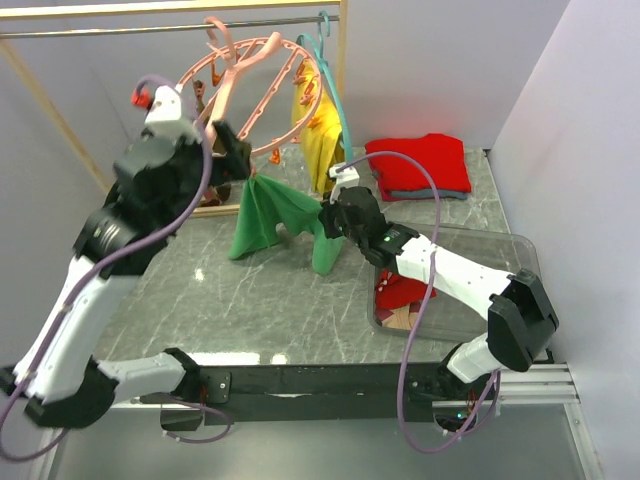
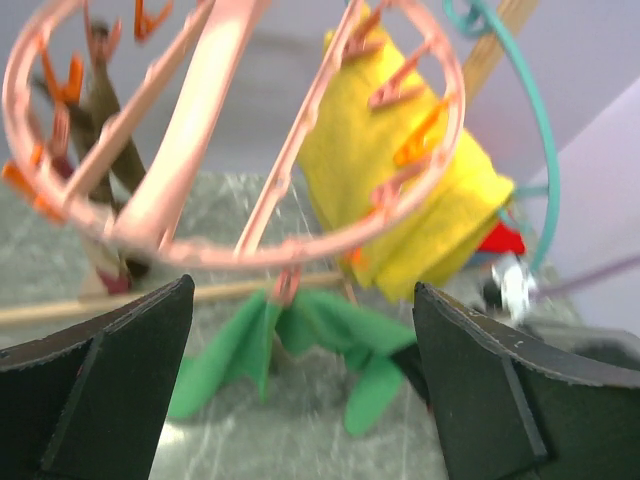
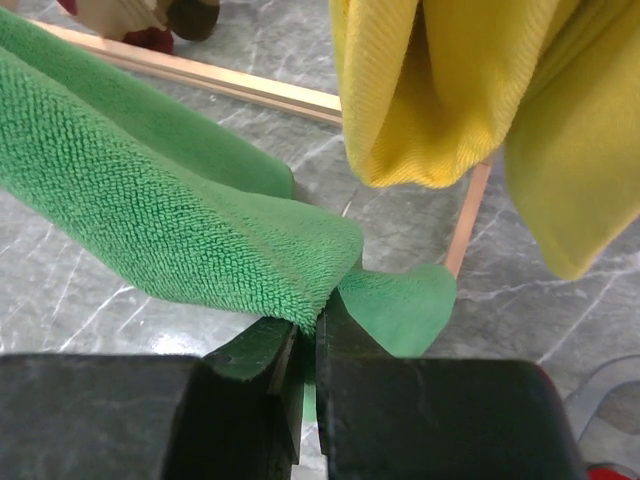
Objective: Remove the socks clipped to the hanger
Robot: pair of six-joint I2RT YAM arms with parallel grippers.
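Hanger (image 1: 250, 88) hangs from the rail at the back left, ring tilted. Brown socks (image 2: 104, 128) are clipped at its left side; red socks (image 1: 398, 290) lie in a clear bin (image 1: 520, 248) at the right. Left gripper (image 2: 302, 290) is raised just below the ring, jaws wide, nothing between them. Right gripper (image 3: 308, 335) has its jaws nearly closed, pinching the edge of a green cloth (image 3: 170, 200) that hangs from a clip under the ring. Yellow cloth (image 1: 318, 135) hangs just behind.
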